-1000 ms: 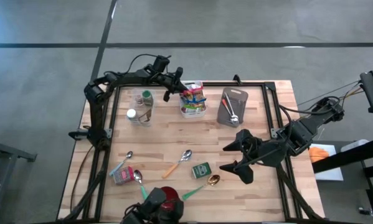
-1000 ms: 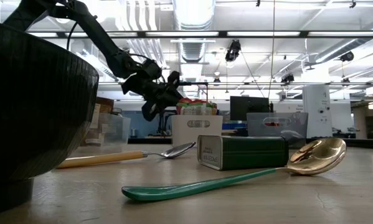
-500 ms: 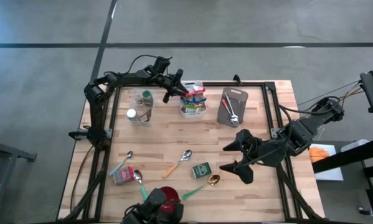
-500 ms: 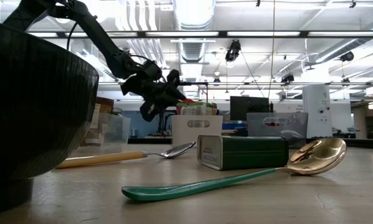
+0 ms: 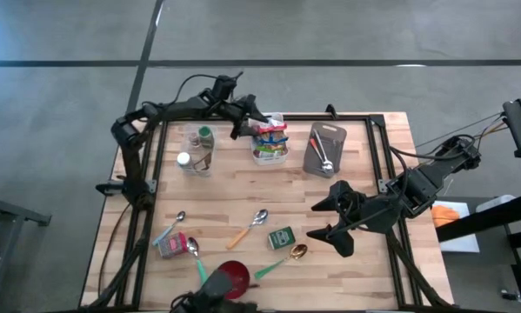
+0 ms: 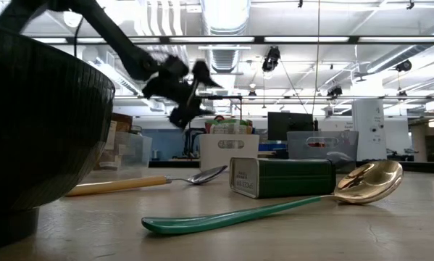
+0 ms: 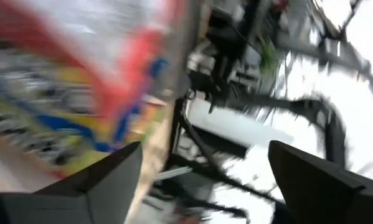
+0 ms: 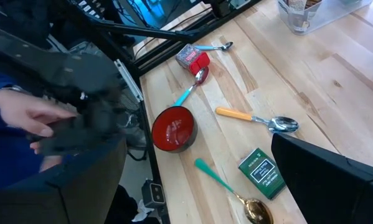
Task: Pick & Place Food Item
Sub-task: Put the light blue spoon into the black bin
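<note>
Your left tool (image 5: 247, 117) hangs with fingers spread wide, holding nothing, just beside the snack packets (image 5: 270, 135) in the white bin (image 5: 270, 155) at the counter's (image 5: 364, 174) far edge. Your right tool (image 5: 323, 219) waits wide open.

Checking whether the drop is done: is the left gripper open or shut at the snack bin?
Open. The left gripper shows its two fingers spread wide apart with nothing between them, beside the white bin of snack packets.
</note>
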Available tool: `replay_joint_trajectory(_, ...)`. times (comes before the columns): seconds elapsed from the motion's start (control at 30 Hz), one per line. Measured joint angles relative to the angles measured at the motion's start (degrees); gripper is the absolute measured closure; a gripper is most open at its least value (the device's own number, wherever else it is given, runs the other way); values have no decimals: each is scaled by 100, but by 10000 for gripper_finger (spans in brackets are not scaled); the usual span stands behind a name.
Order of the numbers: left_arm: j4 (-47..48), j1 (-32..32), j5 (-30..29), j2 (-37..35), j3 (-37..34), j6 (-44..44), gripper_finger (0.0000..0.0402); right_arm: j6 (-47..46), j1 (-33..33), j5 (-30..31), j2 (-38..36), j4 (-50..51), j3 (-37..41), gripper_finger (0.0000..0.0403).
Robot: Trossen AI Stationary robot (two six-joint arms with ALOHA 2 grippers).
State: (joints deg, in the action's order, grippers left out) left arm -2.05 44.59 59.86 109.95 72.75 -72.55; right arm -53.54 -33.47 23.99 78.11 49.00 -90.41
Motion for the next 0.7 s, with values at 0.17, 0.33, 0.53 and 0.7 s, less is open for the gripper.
replay_joint_trajectory(0.17,315,-474,-270,-894,0,2142,42,0,0,0,0,4,0,5)
replay_joint_trajectory(0.33,1887,-1381,-1213,-2024,4,4060,42,0,0,0,0,2,0,5)
replay_joint_trajectory(0.53,3235,-2905,-3417,-3072,-2,6774,42,0,0,0,0,1,0,5)
replay_joint_trajectory(0.7,3887,-4229,-5091,-3410,-2,6906,42,0,0,0,0,1,0,5)
